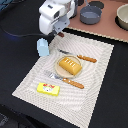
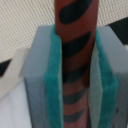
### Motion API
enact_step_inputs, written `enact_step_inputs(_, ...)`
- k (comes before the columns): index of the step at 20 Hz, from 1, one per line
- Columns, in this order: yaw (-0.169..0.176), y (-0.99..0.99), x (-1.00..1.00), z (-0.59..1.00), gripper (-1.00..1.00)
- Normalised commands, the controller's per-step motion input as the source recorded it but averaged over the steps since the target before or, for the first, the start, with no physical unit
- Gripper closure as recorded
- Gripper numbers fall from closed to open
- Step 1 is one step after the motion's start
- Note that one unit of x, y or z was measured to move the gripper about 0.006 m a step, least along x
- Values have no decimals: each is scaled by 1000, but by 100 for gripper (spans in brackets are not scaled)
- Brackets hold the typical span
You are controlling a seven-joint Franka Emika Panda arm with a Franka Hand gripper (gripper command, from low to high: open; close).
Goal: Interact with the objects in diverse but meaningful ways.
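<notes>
The gripper [image 1: 59, 34] clamps the sausage [image 2: 75, 55] above the placemat [image 1: 95, 75], carrying it; next, choose a landing spot.

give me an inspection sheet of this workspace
surface: striped beige placemat on a black table
job's things: orange-brown scored bread loaf on a cream plate; yellow rectangular block; light blue gabled carton; dark-striped red-brown sausage
clutter: knife, fork, grey pots
gripper: gripper shut on the sausage
cables: blue cable
surroundings: tan board under the pots
</notes>
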Motion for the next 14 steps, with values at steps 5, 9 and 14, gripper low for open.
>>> enact_step_inputs(5, -12, 0, -228, 2, -100)
enact_step_inputs(9, -1, 4, -56, 47, -100)
enact_step_inputs(14, 0, -100, -262, 597, -100)
